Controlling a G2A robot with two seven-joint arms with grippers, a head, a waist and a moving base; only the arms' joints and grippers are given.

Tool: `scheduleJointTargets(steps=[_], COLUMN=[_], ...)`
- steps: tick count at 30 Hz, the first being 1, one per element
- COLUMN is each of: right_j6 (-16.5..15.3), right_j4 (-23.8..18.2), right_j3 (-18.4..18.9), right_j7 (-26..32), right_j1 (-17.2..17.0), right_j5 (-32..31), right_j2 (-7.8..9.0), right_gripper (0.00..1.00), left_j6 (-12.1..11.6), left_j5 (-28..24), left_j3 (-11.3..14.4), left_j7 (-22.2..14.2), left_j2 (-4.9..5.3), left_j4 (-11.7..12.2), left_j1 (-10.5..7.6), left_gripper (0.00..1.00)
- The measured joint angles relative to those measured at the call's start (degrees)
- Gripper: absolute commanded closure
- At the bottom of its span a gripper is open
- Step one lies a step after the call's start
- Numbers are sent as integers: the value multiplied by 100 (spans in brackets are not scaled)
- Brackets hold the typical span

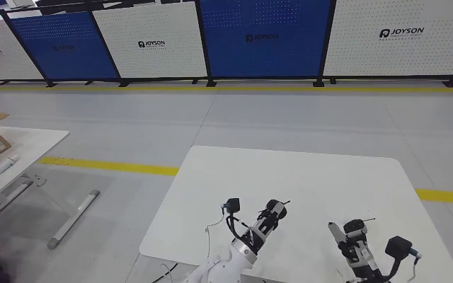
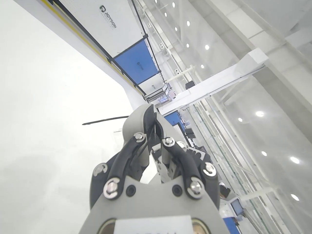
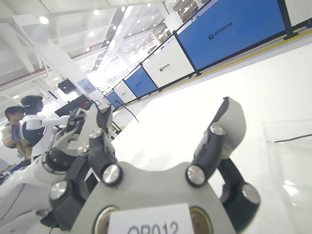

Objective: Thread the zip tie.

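Row of blue and white partition panels (image 1: 212, 39) across the floor at 12 o'clock, well beyond the table.

White table (image 1: 304, 177): both arms stand over its 6 o'clock edge.

Left gripper (image 1: 272, 211), toward 7 o'clock of the table: fingers pinched together (image 2: 153, 116) on the zip tie (image 2: 104, 121). The tie is a thin black strip. One end is clamped between the pads; the free tapered end sticks out sideways above the table surface, not touching it. In the top view the free end (image 1: 284, 204) points to about 2 o'clock from the gripper.

Right gripper (image 1: 345, 232), at 5 o'clock of the table and apart from the left one: jaws spread wide (image 3: 167, 107), nothing between them. From its wrist camera the left gripper (image 3: 93, 115) is seen farther off with the zip tie (image 3: 130, 113) curving out of it.

Clear-walled container (image 3: 280, 152) on the table just beside the right gripper. A thin dark strip (image 3: 292, 138) lies along its edge; cannot tell what it is.
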Motion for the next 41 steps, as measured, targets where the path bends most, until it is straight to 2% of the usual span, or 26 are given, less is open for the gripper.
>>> scheduleJointTargets(steps=[4,11,13,15,41], right_j6=[0,1,1,1,1], right_j4=[-121,-184,-143,-113,-113], right_j3=[292,992,1129,1227,1235], right_j7=[-94,-374,-381,-340,-327], right_j1=[-139,-365,-379,-389,-389], right_j5=[668,2148,2476,2721,2736], right_j2=[35,86,83,75,75], right_gripper=[0,0,0,0,0], left_j6=[34,-117,-103,-30,-18], left_j5=[-60,-507,-468,-339,-323], left_j3=[-96,-270,-308,-347,-348], left_j7=[93,116,215,475,511], left_j2=[2,-7,-9,-18,-20], left_j4=[79,129,133,150,153], left_j1=[54,114,129,137,137], left_gripper=[100,100,100,100,100])
